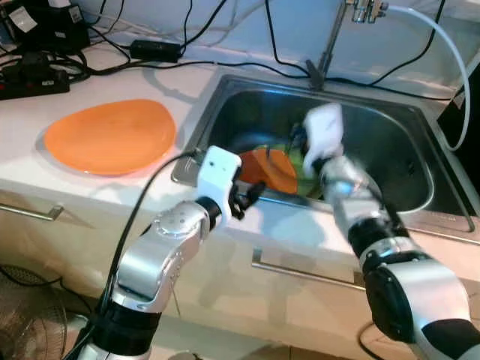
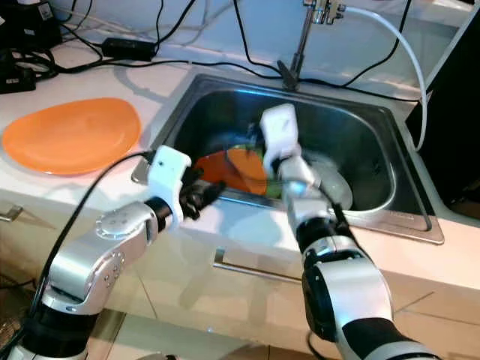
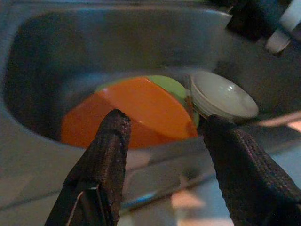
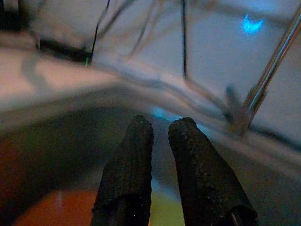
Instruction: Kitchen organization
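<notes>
While orange plate [image 3: 136, 110] leans inside sink [image 1: 397, 161], white bowl [image 3: 223, 96] adjoins.

I see a brushed steel sink [image 1: 409, 161] – dull sheen. The orange plate [image 1: 112, 136] looks smooth, glossy plastic; my gripper fingers [image 3: 106, 160] are rough, matt black

Orange plate [image 3: 136, 110] tilted in sink [image 1: 409, 161], seemingly over green.

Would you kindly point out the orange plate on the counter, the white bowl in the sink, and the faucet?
orange plate [image 1: 109, 136], left eye view, middle of its face.
white bowl [image 3: 221, 96], left wrist view, inner wall.
faucet [image 1: 330, 41], left eye view, upright pipe.
</notes>
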Tool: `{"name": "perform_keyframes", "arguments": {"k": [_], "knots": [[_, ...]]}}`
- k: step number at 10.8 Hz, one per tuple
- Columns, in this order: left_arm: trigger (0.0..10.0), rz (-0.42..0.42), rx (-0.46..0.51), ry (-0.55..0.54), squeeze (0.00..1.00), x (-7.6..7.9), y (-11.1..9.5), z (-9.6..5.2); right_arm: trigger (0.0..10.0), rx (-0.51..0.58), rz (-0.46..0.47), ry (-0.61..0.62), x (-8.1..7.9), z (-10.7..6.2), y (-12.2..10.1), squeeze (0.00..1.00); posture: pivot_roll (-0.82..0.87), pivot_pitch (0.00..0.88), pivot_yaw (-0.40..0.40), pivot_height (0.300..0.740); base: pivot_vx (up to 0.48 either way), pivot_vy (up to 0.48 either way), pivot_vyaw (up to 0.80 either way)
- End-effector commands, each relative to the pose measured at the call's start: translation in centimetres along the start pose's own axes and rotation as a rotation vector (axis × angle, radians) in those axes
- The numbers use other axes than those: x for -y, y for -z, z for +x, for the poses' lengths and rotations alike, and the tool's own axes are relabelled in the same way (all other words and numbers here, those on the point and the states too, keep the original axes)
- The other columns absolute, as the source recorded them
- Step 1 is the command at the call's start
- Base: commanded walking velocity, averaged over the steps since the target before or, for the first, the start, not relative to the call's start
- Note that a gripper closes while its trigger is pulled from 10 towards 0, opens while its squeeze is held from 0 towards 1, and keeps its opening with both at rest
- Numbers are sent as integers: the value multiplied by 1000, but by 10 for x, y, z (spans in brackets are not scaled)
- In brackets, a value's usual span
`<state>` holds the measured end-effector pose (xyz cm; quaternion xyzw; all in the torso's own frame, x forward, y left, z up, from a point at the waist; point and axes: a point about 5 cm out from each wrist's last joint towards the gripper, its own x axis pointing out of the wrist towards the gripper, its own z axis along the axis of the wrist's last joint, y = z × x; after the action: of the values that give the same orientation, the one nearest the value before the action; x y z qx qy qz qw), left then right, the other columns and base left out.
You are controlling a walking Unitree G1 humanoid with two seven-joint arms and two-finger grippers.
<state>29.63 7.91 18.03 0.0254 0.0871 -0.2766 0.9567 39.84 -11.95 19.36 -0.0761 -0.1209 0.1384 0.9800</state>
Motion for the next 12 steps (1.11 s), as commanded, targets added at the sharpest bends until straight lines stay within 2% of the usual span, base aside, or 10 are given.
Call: {"name": "perform_keyframes", "arguments": {"k": [1, 2, 3, 4, 5, 6, 9, 12], "knots": [[10000, 10, 21, -30, 0, -4, -2, 1, 10000, 74, 29, 50, 10, 0, -11, 0, 172, 94, -71, 740, 0, 0, 0], [10000, 36, 59, -54, 0, -6, -5, 2, 10000, 172, 72, 97, 16, -2, -26, 0, 160, 93, -69, 740, 0, 0, 0], [10000, 55, 132, -86, 0, -8, -9, 3, 10000, 241, 107, 119, 15, -9, -33, 0, 155, 93, -67, 740, 0, 0, 0], [10000, 113, 218, -143, 0, -12, -16, 4, 10000, 277, 118, 126, 12, -21, -32, 0, 150, 94, -64, 740, 0, 0, 0], [10000, 115, 283, -202, 0, -18, -23, 0, 10000, 294, 147, 144, 8, -38, -28, 0, 141, 95, -60, 740, 0, 0, 0], [10000, 76, 315, -219, 0, -22, -25, -1, 10000, 283, 163, 154, 5, -53, -21, 0, 128, 98, -55, 740, 0, 0, 0], [10000, 57, 370, -230, 0, -21, -28, 0, 10000, 202, 209, 179, -8, -77, -1, 0, 127, 98, -45, 740, 0, 0, 0], [10000, 56, 404, -267, 0, -27, -27, -1, 10000, 140, 246, 160, -25, -86, 9, 0, 134, 96, -45, 740, 0, 0, 0]]}}
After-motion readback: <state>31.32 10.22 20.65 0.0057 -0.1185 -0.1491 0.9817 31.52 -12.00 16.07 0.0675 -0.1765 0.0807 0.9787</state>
